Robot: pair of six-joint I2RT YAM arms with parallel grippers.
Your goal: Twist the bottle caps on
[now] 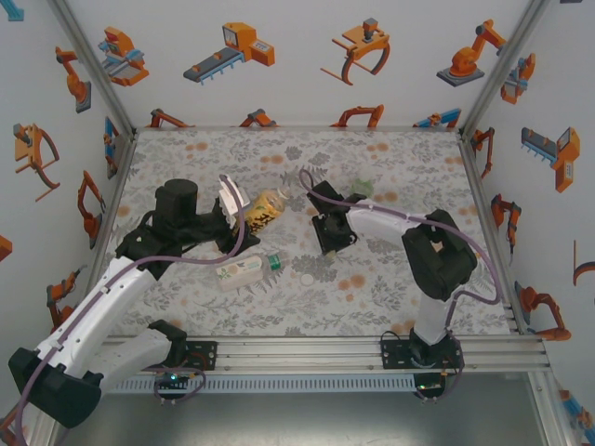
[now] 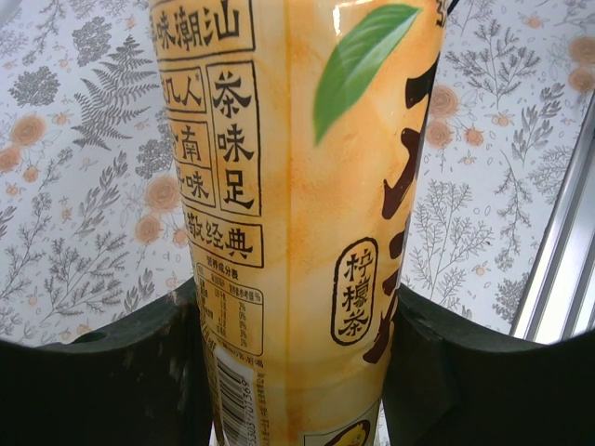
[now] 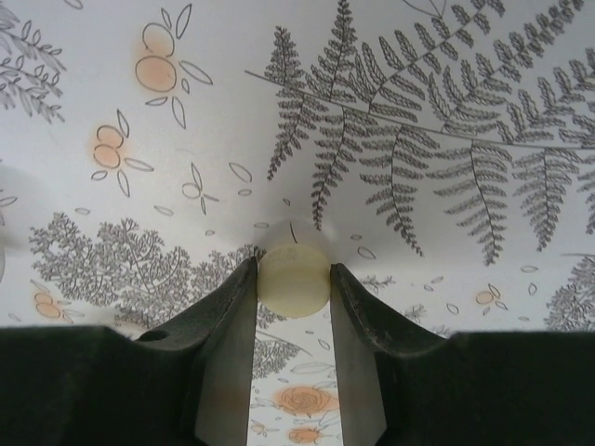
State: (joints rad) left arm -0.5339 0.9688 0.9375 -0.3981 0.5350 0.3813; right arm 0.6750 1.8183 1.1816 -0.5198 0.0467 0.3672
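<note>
Pickup is in hand: right jaws pinch cap [image 3: 294, 283], left jaws clamp bottle [image 2: 297, 139]. Next move likely calls for seating cap squarely on bottle mouth, then twisting.

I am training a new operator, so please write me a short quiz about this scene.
1. True or false: the left claw grips the amber tea bottle.
2. What is between the fingers of the right claw? A) a pale yellow cap B) a screw C) a spoon
3. How is the pale-labelled bottle positioned on the table?
Key: 1 true; 2 A; 3 lying on its side.
</note>
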